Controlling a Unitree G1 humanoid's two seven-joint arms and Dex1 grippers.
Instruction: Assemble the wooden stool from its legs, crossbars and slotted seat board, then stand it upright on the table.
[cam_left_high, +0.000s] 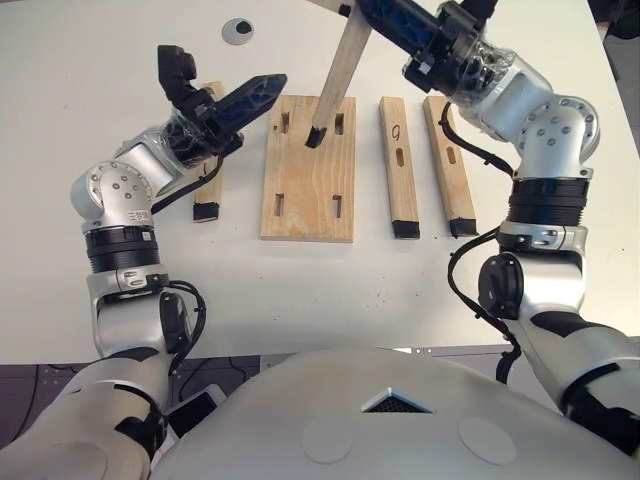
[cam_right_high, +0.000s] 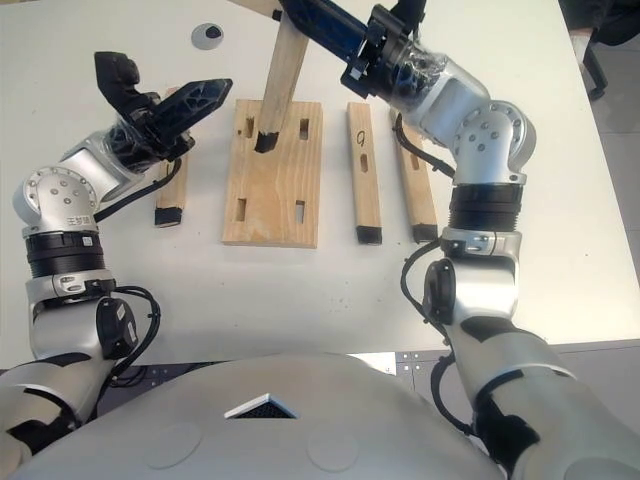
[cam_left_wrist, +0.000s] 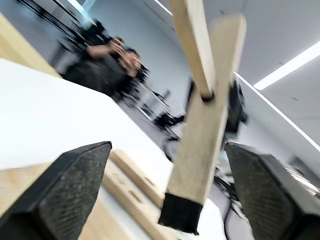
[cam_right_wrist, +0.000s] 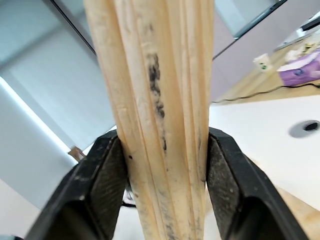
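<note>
Looking down over both arms, we see a white table (cam_left_high: 300, 290) with the board (cam_left_high: 308, 190) lying flat at its middle, four slots facing up.

Our right arm rises at the elbow and its forearm runs forward and leftward above the two legs lying right of the board. The right gripper (cam_right_wrist: 162, 185) sits over the board's far edge. Its fingers (cam_right_wrist: 100, 190) are clamped against opposite faces of a leg (cam_left_high: 338, 75), opened just to the wood's thickness. That leg slants down to the board, and its black-capped end points between the two far slots, nearer the left one. We cannot tell whether the cap touches the wood.

Our left arm bends outward at the elbow, and its forearm points forward and to the right. The left gripper (cam_left_wrist: 167, 150) hovers spread wide and holds nothing, just left of the board's far corner.

Beneath it a left leg (cam_left_high: 208, 190) lies on the table, just beside the board's left edge. Right of the board, the inner leg (cam_left_high: 398, 165) and outer leg (cam_left_high: 449, 165) lie side by side, apart from each other.

A crossbar (cam_left_wrist: 192, 45) meets the held leg high up.

A small grey disc (cam_left_high: 237, 31) sits on the far left of the table.
</note>
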